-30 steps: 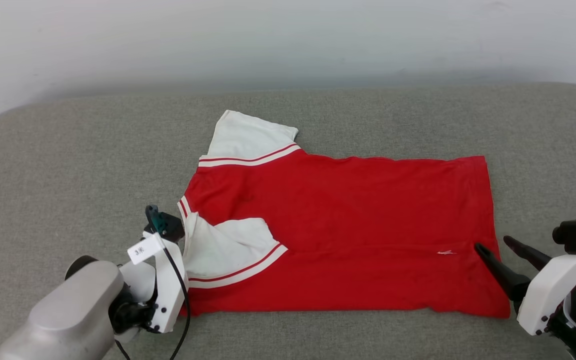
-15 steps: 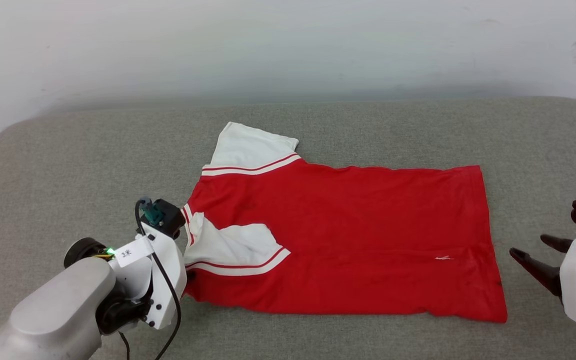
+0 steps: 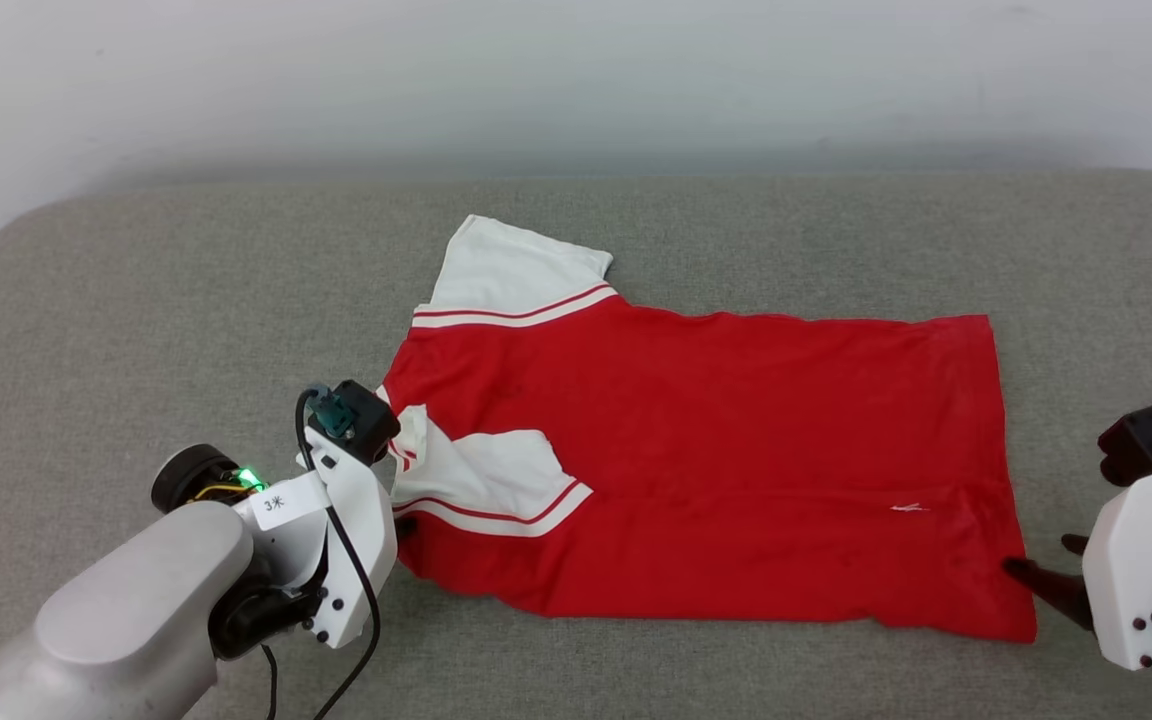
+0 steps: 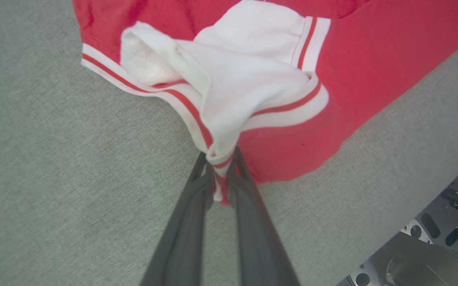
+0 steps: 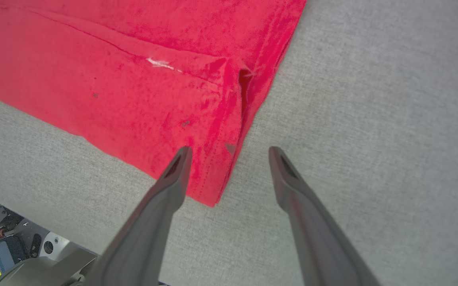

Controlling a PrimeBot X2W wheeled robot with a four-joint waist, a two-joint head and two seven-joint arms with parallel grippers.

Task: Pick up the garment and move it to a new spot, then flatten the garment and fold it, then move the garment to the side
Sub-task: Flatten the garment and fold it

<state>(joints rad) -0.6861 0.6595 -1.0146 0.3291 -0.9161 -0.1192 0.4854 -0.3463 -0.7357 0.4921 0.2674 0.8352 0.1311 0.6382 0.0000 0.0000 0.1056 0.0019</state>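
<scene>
The garment (image 3: 716, 440), a red T-shirt with white sleeves, lies spread on the grey cushion with its hem to the right. One white sleeve (image 3: 496, 480) is folded in over the red body. My left gripper (image 4: 219, 161) is shut on the striped trim at the near left shoulder, and cloth bunches up from its tips. In the head view the left gripper (image 3: 402, 523) sits mostly hidden under its wrist. My right gripper (image 5: 231, 153) is open at the garment's near right corner (image 5: 209, 190). Its left finger lies over the red hem and its right finger over bare cushion.
The grey padded surface (image 3: 136, 330) has rounded corners and ends at a white wall (image 3: 576, 80) behind. Its front edge runs close below both grippers, with the robot's base (image 4: 431, 246) showing past it.
The left gripper has closed on the shoulder trim and drawn that corner up and inward. The right gripper pulled back off the hem, then settled at the near right corner. The head view shifted slightly.
</scene>
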